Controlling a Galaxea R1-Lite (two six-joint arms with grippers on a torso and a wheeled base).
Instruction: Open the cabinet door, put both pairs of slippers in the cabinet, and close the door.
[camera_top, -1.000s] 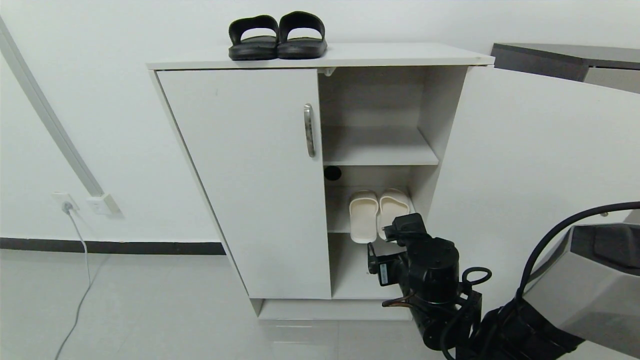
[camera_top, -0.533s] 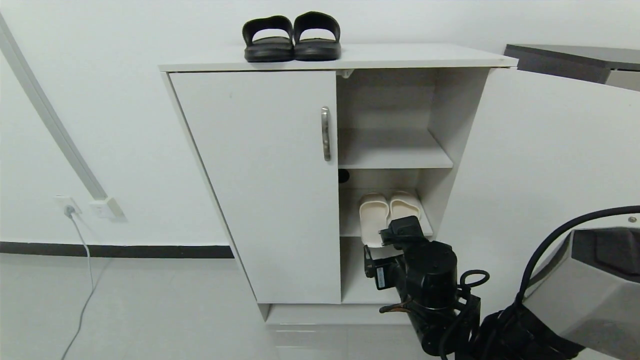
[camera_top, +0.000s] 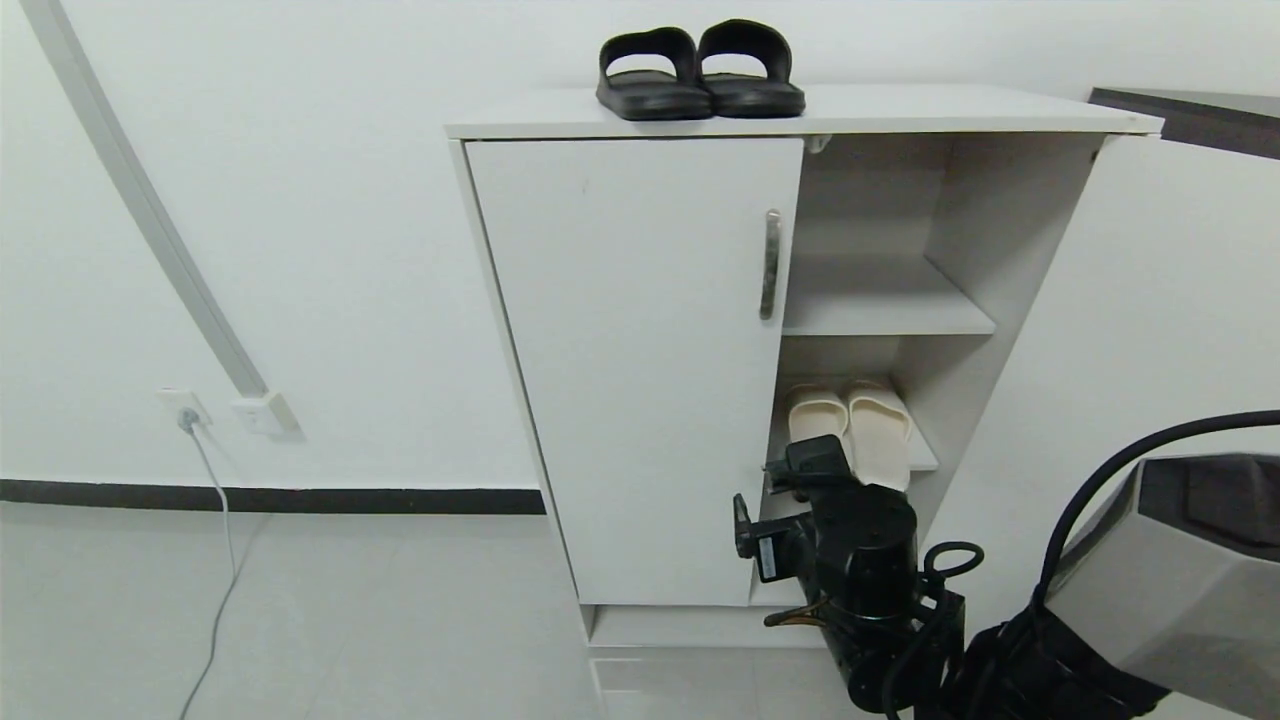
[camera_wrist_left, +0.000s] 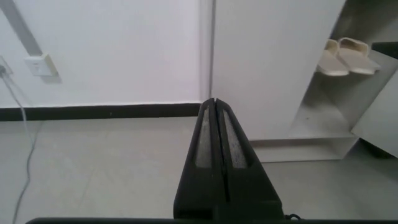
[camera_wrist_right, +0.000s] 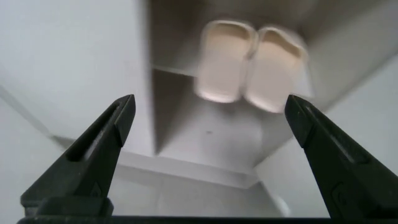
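Cream slippers (camera_top: 850, 430) inside open cabinet (camera_top: 630, 350), black slippers (camera_top: 700, 75) on top.

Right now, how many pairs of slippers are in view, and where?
2. The black pair sits on the cabinet top; the cream pair lies on the lower shelf inside. More could be hidden behind the closed left door.

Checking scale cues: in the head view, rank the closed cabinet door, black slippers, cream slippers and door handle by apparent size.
1. closed cabinet door
2. black slippers
3. cream slippers, partly hidden and farther away, so less sure
4. door handle
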